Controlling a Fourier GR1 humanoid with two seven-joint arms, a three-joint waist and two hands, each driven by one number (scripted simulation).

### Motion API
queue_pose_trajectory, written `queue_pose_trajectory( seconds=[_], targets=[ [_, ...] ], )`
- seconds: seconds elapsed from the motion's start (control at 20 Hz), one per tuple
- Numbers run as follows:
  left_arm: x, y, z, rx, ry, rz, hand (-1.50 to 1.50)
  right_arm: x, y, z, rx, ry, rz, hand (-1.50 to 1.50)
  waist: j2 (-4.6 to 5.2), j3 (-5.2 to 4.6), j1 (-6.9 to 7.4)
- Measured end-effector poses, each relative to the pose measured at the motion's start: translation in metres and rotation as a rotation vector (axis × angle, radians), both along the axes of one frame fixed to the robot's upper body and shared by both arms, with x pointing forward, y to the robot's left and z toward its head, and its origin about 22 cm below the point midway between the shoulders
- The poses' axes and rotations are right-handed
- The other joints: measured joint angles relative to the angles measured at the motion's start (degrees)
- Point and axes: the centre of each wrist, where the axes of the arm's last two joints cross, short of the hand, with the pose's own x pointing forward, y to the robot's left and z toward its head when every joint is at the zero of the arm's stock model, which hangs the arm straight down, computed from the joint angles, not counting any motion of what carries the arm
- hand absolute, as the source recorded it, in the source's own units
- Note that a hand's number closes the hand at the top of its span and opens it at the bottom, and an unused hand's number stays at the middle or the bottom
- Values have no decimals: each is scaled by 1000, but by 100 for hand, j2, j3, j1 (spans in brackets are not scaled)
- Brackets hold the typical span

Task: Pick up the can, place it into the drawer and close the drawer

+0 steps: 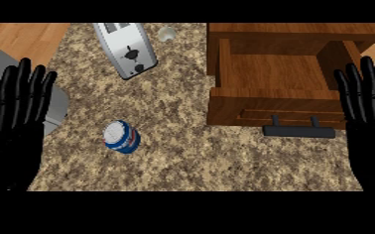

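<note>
A blue and white can point(121, 137) stands on the speckled counter point(190, 158), left of centre. To its upper right a wooden drawer point(273, 74) is pulled open, showing a bare wooden floor inside, with a dark handle point(299, 131) on its front. My left hand point(22, 109) rests open at the left edge, fingers up, well left of the can. At the right edge my right hand point(360, 104) rests open too, fingers up, beside the drawer's right side. Neither hand holds anything.
A silver toaster point(126, 48) lies at the back of the counter, above the can. A small pale round object point(167, 33) sits to its right. A grey rounded shape point(55, 104) shows behind my left hand. Wooden floor shows at the upper left.
</note>
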Motion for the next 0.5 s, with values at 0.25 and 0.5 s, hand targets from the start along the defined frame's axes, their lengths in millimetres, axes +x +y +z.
queue_pose_trajectory(
  seconds=[0.25, 0.5],
  targets=[
    [-18, -5, -2, 8, -9, 49, -150, -3, 5, -3, -16, 15, 32, -150, 8, -74, -140],
    [-31, -2, -18, 1, 222, 165, -150, -11, -9, -16, 24, 182, -125, -150, 20, -90, -190]
  ],
)
